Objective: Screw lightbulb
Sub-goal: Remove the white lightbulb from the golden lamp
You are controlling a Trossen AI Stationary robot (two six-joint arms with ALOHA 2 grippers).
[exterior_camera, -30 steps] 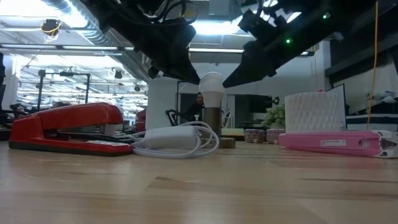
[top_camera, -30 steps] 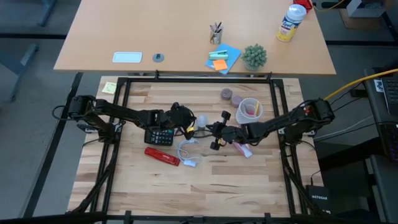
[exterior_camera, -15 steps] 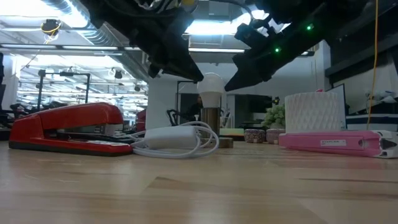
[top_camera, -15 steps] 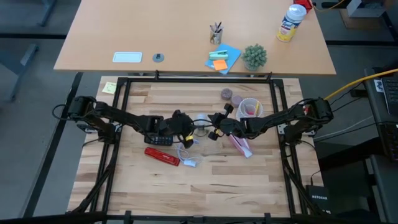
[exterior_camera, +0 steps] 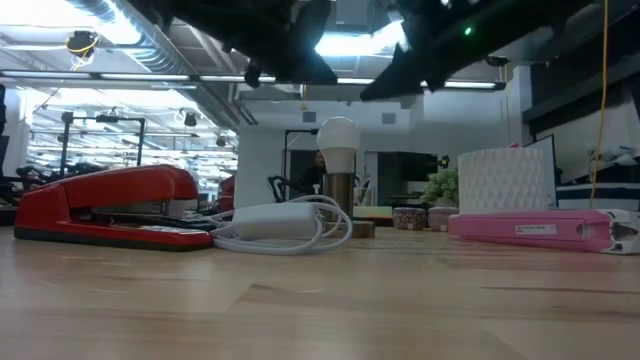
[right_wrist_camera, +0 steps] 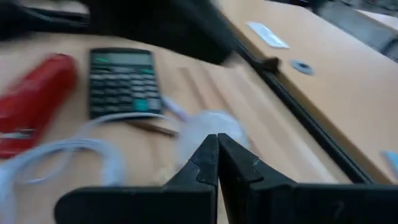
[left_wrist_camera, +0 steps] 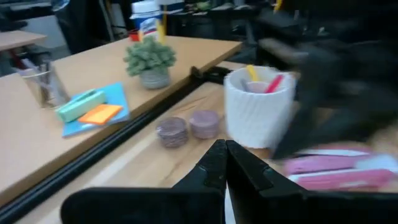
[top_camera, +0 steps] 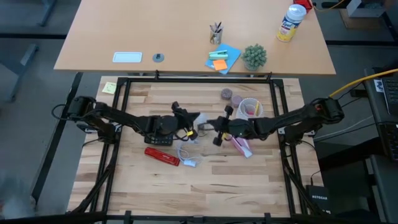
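Note:
The lightbulb stands upright, its screw end down in a dark socket at the table's middle; the high view shows it between the two arms. My left gripper hangs shut above the bulb and to its left, holding nothing. My right gripper hangs shut above the bulb and to its right, also empty. The shut left fingers point toward the white cup. The shut right fingers point over the blurred bulb.
On the near left lie a red stapler, a calculator and a white coiled cable. On the right are a pink flat case, the white cup and two small discs.
Both grippers have risen clear of the lightbulb, staying shut. The left one has also tipped up toward level. The bulb stays upright in its socket where it was.

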